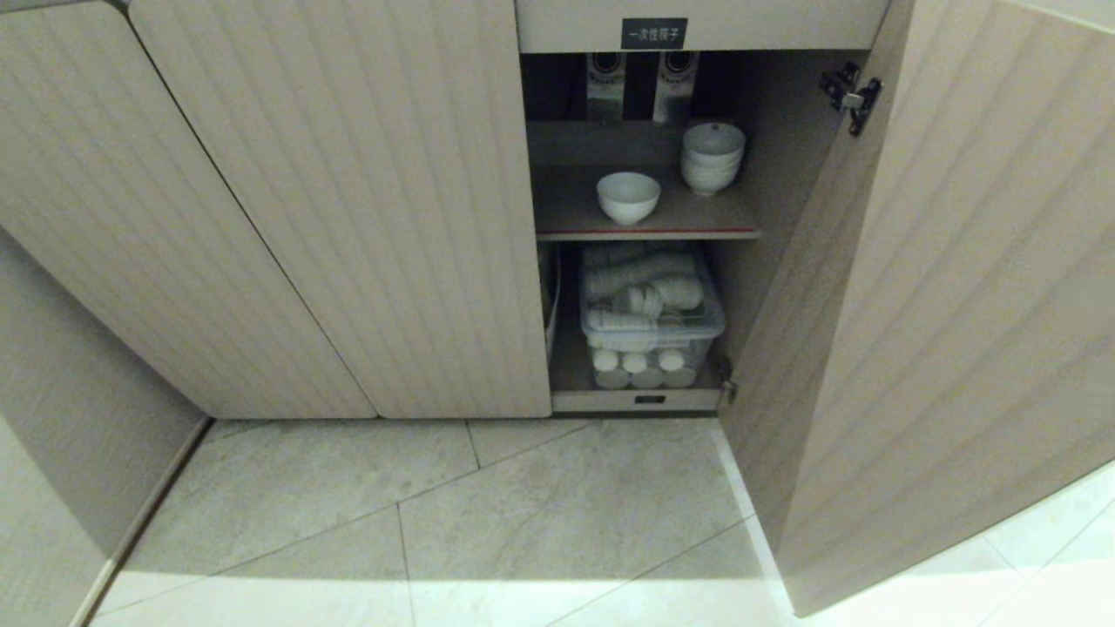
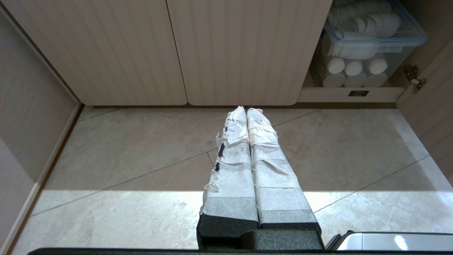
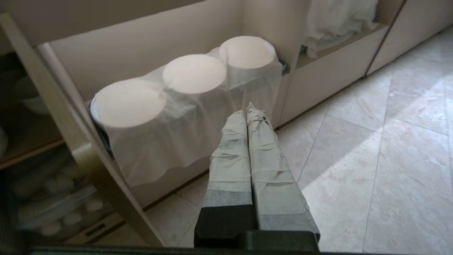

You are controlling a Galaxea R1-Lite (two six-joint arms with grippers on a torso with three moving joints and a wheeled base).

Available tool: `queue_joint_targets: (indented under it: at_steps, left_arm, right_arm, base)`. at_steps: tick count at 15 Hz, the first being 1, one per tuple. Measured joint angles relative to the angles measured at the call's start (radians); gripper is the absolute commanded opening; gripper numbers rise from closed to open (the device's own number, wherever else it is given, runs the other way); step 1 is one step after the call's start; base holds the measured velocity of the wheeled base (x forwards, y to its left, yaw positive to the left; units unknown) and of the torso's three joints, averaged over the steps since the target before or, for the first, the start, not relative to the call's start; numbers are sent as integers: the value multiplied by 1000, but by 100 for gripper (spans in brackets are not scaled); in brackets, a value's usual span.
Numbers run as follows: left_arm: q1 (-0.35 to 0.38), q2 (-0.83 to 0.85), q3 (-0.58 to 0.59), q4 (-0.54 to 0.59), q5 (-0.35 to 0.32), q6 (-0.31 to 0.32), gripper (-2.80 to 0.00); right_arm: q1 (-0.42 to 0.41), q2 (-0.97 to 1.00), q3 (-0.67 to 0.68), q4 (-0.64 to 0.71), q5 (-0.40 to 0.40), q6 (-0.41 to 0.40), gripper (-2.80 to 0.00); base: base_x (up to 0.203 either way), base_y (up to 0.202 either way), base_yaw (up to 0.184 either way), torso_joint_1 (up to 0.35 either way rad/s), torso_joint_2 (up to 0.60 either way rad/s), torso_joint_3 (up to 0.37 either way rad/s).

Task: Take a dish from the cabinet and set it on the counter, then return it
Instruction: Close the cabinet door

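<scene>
Dish: a single white bowl [image 1: 628, 197] is seen on the upper shelf [image 1: 645, 228] of the open cabinet [image 1: 348, 218], near the shelf's front edge; it is judged the likeliest dish to be taken.
Right fingers: the taped fingers of the right gripper [image 3: 251, 110] are pressed together with nothing between them.
Right gripper place: it is held above the floor, pointing at a neighbouring recess where three round white-topped tubs [image 3: 194, 73] are draped in white cloth [image 3: 170, 141]. The open cabinet door [image 3: 88, 156] is seen edge-on between it and the shelves.
Left fingers: the left gripper [image 2: 246, 110] is likewise closed on nothing.
Left gripper place: it is parked low over the floor tiles [image 2: 141, 159], in front of the two shut doors and left of the open compartment.
Other dishes: a stack of bowls [image 1: 712, 157] stands farther back and to the right on the same shelf.
Lower shelf: a clear plastic bin [image 1: 652, 318] of white crockery is kept below.
Step in hand: the first step is judged to be only starting; no dish has been touched, and neither arm shows in the head view.
Counter: not in any view.
Next move: the right gripper would need to be swung around the door into the opening, and its fingers spread before the bowl's rim can be pinched.
Risk: the door edge and the shelf lip could be struck.
</scene>
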Motion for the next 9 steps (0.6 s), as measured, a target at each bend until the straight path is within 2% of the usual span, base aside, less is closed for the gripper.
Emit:
queue_joint_targets:
  at_steps: [5, 8, 9]
  left_arm:
    - [0, 0, 0, 0, 0, 0, -280]
    - [0, 0, 0, 0, 0, 0, -280]
    - [0, 0, 0, 0, 0, 0, -280]
  right_arm:
    - [-148, 120, -81, -9, 8, 70, -280]
    - [-159, 151, -83, 0, 24, 89, -280]
    - [-158, 155, -79, 2, 51, 89, -280]
  base:
    - [0, 0, 0, 0, 0, 0]
    - [0, 0, 0, 0, 0, 0]
    - [0, 0, 0, 0, 0, 0]
